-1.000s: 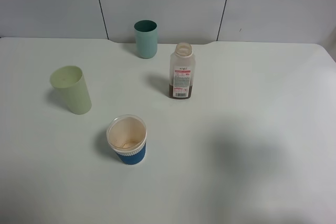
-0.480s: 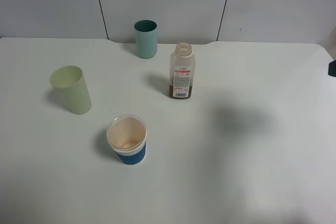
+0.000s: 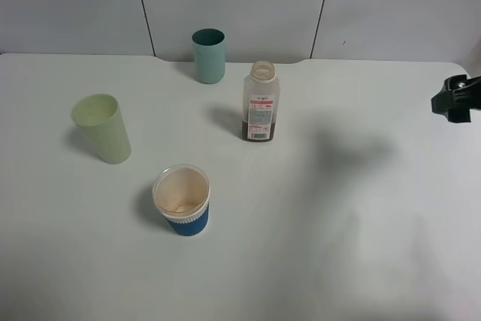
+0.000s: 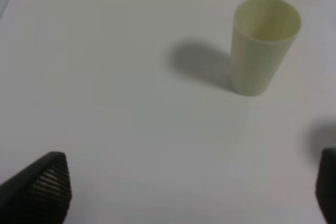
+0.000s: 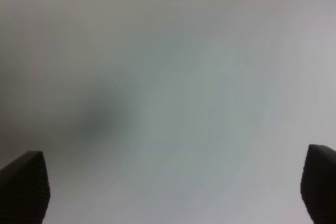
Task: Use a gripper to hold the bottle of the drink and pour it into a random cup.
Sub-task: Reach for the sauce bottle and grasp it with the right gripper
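Entering since the earlier frame, the black right hand [image 3: 453, 100] shows at the right edge of the white worktop [image 3: 361, 223], jaws spread, empty. Jaws of the left hand [image 4: 184, 192]: spread, empty. Ribbed blue-banded cup [image 3: 181, 199]: front-left. Clear uncapped plastic bottle [image 3: 261, 103]: centre, upright, brown drink [image 3: 260, 128] at bottom.

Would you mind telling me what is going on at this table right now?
Nothing is held yet. The right tool hangs open over the right edge of the table, well apart from the bottle, which stands upright and uncapped with a little brown drink at its bottom. The blue-banded cup, pale-green cup and teal cup stand untouched. The left tool is open too, near the pale-green cup.
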